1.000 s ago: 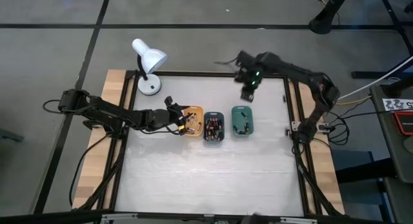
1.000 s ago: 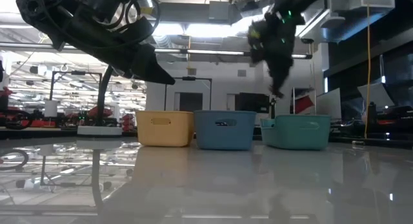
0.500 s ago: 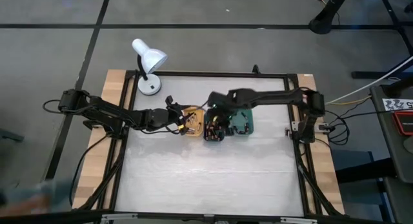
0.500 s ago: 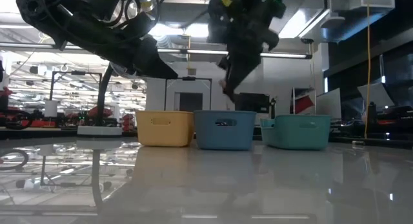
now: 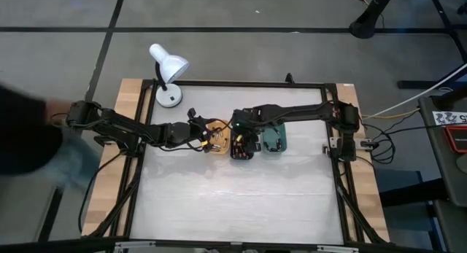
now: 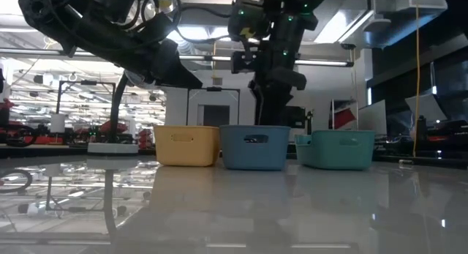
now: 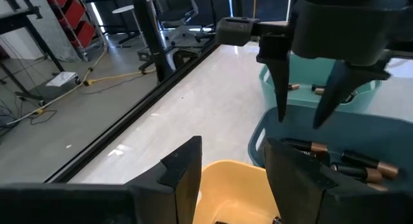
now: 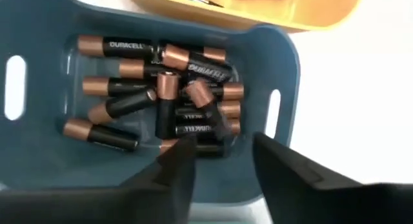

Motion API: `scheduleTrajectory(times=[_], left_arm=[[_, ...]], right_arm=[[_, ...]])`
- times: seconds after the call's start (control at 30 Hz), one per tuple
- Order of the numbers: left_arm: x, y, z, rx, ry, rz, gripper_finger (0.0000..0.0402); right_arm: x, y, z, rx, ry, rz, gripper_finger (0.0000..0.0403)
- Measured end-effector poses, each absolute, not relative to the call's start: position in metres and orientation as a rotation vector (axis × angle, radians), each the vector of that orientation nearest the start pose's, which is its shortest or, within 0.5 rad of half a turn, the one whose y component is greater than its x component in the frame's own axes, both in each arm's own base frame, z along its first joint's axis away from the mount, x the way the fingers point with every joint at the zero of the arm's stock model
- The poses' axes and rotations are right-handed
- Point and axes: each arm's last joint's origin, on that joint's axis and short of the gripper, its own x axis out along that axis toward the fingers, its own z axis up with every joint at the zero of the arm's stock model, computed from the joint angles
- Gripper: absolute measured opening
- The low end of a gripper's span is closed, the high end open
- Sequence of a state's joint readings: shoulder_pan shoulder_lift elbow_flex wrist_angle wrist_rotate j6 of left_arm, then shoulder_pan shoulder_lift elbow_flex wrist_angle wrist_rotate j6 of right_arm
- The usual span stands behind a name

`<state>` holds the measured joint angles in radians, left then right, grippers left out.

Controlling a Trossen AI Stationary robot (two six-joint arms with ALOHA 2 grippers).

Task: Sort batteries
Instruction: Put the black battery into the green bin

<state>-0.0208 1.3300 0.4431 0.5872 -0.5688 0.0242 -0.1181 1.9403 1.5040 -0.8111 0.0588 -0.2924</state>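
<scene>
Two dark, jointed arms trailing black cables; a small green light, apparently, near the right wrist.

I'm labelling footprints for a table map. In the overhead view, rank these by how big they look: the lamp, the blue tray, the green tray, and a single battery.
1. Lamp, head plus base, looks largest.
2. Blue tray and green tray: alike in size; the right arm covers part of both, so no ranking.
3. A single battery, far the smallest.
</scene>
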Motion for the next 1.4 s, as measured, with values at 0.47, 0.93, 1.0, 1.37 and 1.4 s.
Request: scheduleTrajectory(times=[0.47,0.93,1.0,1.37,1.4], left_arm=[[0.247,0.011,0.181,0.147,0.309,0.538,0.0156],[0.247,0.011,0.181,0.138,0.303,0.537,0.0156],[0.247,0.011,0.181,0.138,0.303,0.538,0.0156],[0.247,0.011,0.181,0.138,0.303,0.539,0.0156],[0.247,0.011,0.181,0.138,0.303,0.539,0.0156]], right_arm=[[0.364,-0.057,0.252,-0.322,1.425,0.009,0.0235],[0.205,-0.206,0.273,0.329,1.532,-0.435,0.0221],[0.188,-0.216,0.252,0.429,1.574,-0.517,0.0221],[0.144,-0.218,0.183,0.563,1.76,-0.8,0.0221],[0.144,-0.216,0.181,0.522,1.785,-0.772,0.0221]])
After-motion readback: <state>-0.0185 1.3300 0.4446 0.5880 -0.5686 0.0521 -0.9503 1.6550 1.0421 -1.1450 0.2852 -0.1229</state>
